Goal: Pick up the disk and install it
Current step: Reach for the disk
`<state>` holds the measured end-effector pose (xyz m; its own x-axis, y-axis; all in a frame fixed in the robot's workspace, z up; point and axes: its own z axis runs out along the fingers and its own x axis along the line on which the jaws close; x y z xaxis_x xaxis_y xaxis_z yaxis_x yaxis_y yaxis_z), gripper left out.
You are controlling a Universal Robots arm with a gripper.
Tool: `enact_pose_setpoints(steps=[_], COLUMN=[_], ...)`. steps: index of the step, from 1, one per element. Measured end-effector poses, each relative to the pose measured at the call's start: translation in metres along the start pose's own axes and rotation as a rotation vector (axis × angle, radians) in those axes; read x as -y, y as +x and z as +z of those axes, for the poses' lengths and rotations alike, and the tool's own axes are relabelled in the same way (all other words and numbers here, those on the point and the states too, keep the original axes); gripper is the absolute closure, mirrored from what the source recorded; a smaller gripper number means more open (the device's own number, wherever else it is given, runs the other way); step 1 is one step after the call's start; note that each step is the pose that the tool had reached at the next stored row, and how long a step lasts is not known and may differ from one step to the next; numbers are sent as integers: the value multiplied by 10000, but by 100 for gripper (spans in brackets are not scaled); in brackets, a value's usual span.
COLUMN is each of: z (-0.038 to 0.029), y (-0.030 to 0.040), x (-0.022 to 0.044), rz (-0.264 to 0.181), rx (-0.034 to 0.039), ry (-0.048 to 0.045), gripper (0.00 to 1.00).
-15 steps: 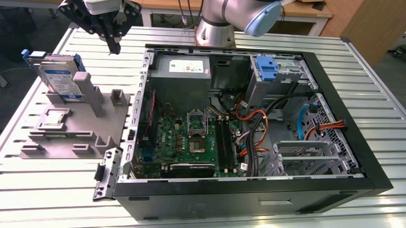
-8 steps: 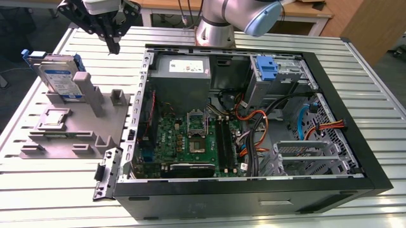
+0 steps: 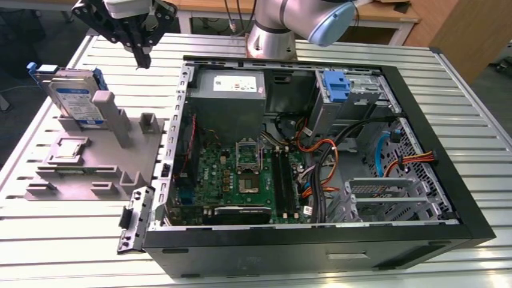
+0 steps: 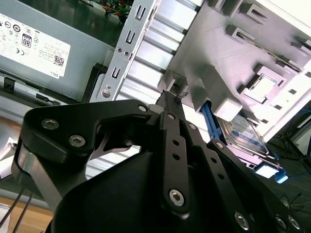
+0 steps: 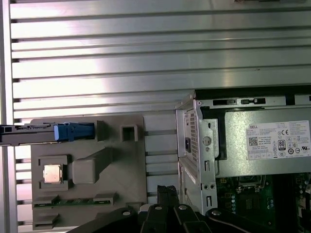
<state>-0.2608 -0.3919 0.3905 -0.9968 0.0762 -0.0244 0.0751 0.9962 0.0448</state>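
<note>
The disk (image 3: 74,99) stands on edge in a grey fixture (image 3: 96,168) at the exterior view's left, silver with a white-and-blue label and a blue frame. My gripper (image 3: 144,62) hangs above the table between the disk and the open computer case (image 3: 320,156), higher than the disk and apart from it. Its fingers are shut with nothing in them. In the first wrist view the disk (image 5: 34,131) shows edge-on, and the gripper (image 5: 167,190) sits beside the case wall. In the second wrist view the gripper (image 4: 171,94) points at the fixture, and the disk (image 4: 243,136) lies partly behind it.
A grey power-supply box (image 3: 230,90) fills the case's far corner. A lone blue bracket (image 3: 337,84) sits in the far bay, and a metal drive cage (image 3: 384,192) stands at the near right. The motherboard (image 3: 240,174) and cables lie between. The table (image 3: 80,240) is ribbed aluminium.
</note>
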Motion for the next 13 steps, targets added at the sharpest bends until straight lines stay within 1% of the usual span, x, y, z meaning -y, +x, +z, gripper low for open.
enact_pose_setpoints(steps=[3,6,11,13], z=[0,-1,-1,-1], y=[1,23,99,116], x=[0,2,1,1], rz=[0,1,-1,0], rx=[0,0,0,0], ry=[0,0,0,0], gripper=[90,90,90,90])
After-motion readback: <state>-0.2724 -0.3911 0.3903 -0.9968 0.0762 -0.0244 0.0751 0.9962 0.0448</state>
